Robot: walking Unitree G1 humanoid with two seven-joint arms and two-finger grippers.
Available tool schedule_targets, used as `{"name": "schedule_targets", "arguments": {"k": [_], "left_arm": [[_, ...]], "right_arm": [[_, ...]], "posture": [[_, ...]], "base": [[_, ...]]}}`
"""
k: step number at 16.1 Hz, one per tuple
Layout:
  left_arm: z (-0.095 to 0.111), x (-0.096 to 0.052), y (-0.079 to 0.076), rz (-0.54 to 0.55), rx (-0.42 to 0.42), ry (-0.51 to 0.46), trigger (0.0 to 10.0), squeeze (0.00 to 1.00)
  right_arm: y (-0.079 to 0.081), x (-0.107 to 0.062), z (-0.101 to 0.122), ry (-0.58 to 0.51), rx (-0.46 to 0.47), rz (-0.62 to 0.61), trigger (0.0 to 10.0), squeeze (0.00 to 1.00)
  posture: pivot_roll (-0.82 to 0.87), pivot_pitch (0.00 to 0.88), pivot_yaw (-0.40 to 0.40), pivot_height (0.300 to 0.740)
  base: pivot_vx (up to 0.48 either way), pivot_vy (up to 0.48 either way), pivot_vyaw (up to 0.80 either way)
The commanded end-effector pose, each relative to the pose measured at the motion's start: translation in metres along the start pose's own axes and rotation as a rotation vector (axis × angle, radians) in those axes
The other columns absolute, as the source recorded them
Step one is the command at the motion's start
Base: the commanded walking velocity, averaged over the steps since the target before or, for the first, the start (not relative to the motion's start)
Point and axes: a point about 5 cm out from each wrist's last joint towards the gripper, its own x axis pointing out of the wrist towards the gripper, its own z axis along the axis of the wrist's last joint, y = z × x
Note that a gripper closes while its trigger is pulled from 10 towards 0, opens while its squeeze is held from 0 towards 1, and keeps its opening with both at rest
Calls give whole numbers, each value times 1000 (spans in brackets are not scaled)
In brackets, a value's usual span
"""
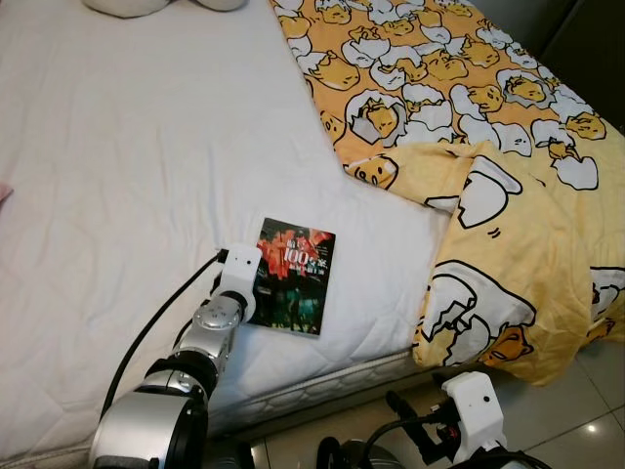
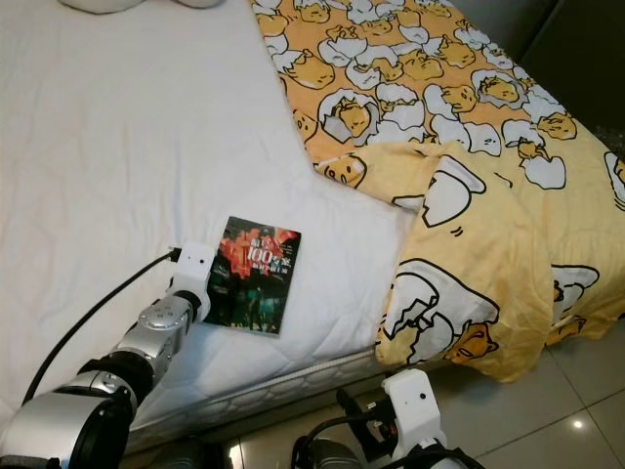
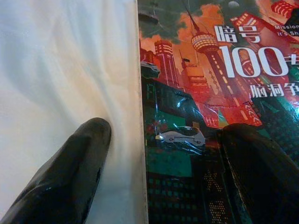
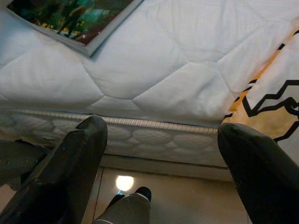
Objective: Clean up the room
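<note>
A paperback book (image 1: 293, 277) with a dark red and teal city cover lies flat on the white bed sheet (image 1: 127, 195), near the mattress's front edge. My left gripper (image 3: 166, 135) is open and straddles the book's left edge. One finger (image 3: 74, 172) rests on the sheet and the other finger (image 3: 261, 172) lies over the cover (image 3: 210, 116). My right gripper (image 4: 161, 128) is open and holds nothing. It hangs low in front of the mattress side (image 4: 154, 135), above the floor, and a corner of the book (image 4: 70, 18) shows beyond it.
A yellow cartoon-print blanket (image 1: 469, 117) covers the bed's right side and drapes over the front corner toward the tiled floor (image 1: 576, 410). A pale pillow (image 1: 127, 5) lies at the bed's far end. A small pink thing (image 1: 3, 191) shows at the left edge.
</note>
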Motion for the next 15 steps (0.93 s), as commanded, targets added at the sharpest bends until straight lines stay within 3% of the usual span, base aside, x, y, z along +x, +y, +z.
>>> {"name": "schedule_targets", "arguments": {"k": [1, 3, 4, 7, 10, 13, 15], "left_arm": [[-38, -7, -16, -63, -35, 171, 10000, 0], [-35, -6, -21, -70, -6, 160, 10000, 0], [-30, -5, -23, -82, 48, 145, 0, 0], [-23, -2, -24, -65, 145, 119, 0, 0], [-21, -1, -30, -86, 99, 119, 0, 0], [-13, 0, -35, -100, 141, 69, 0, 0], [-19, -1, -38, -128, 137, 94, 0, 0]], "right_arm": [[0, -1, -3, 24, 3, 4, 10000, 0], [-1, -2, -5, 30, 1, 5, 10000, 0], [-1, -1, -5, 33, 1, 3, 10000, 0], [-1, 0, -5, 38, -3, 6, 10000, 0], [0, 1, -5, 37, -1, 1, 10000, 0], [-6, 3, 2, 3, -4, -28, 10000, 0], [-5, 5, 2, 3, -7, -14, 10000, 0]], "posture": [[-215, 145, -100, 740], [-218, 143, -99, 740], [-218, 141, -98, 740], [-217, 138, -92, 740], [-218, 139, -90, 740], [-216, 134, -86, 740], [-209, 126, -85, 740]], "base": [[0, 0, 0], [0, 0, 0], [0, 0, 0], [0, 0, 0], [0, 0, 0], [0, 0, 0], [0, 0, 0]]}}
